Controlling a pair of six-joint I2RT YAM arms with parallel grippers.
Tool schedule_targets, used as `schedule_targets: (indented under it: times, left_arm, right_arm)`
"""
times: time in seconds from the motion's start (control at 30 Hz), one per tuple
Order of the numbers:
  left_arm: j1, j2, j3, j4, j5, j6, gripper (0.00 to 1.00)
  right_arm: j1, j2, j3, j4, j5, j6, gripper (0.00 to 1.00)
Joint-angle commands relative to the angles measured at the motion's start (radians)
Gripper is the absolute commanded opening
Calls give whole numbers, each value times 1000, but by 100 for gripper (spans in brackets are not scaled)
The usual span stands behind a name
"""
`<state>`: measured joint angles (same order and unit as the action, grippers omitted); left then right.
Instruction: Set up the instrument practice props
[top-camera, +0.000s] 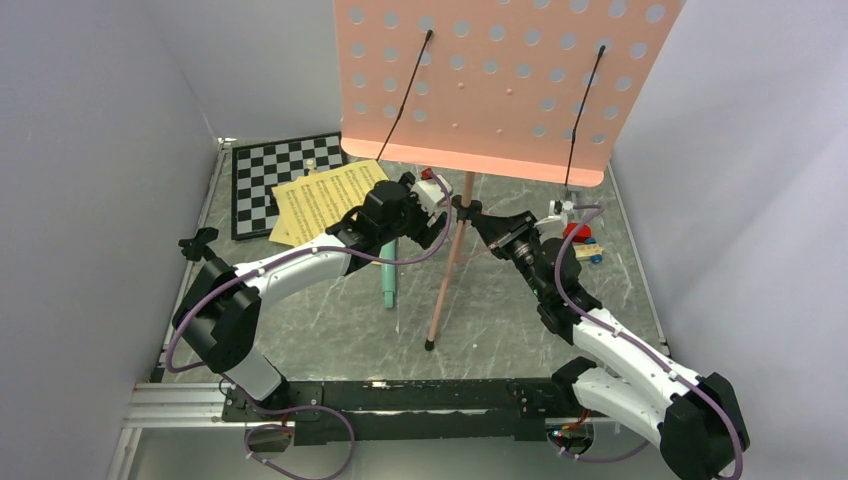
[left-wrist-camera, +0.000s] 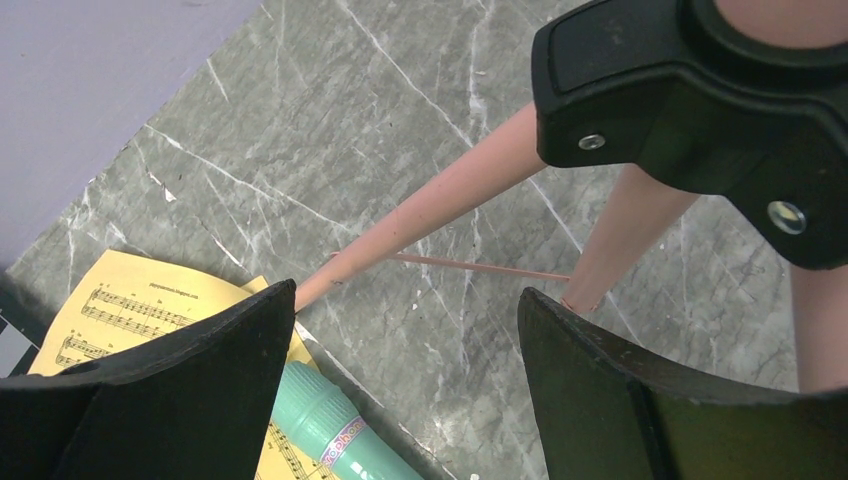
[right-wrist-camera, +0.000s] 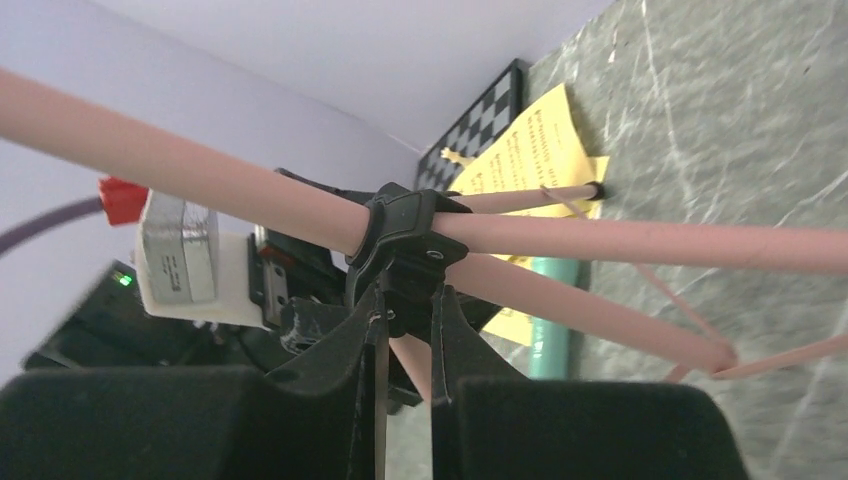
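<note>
My right jaws are pinched narrow on the black collar (right-wrist-camera: 405, 235) of the pink music stand (top-camera: 470, 90), which stands mid-way across the counter (top-camera: 320, 330). My left jaws hang wide open beside its legs, above the green tube (left-wrist-camera: 330, 430) lying partly on the yellow sheet music (left-wrist-camera: 130, 300).

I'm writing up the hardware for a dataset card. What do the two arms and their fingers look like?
Both arms match: the left arm and right arm have glossy white link shells between chunky black joint housings, with a purple cable looping along each. The left fingers and right fingers are matte black, broad and tapering.
</note>
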<state>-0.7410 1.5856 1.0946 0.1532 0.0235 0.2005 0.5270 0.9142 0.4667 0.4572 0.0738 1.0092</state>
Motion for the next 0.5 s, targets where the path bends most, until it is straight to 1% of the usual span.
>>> schedule_targets:
  times: [0.0,0.23,0.47]
  left_arm:
    - [-3,-6,27,37,18,0,86]
    - [-3,0,36,36,25,-1,86]
    - [-3,3,44,32,29,-1,86]
  right_arm:
    - [8,-14,-58,39,-3,478,0]
    - [8,-19,-111,67,13,758,0]
    - [8,11,-133,90,-5,986,0]
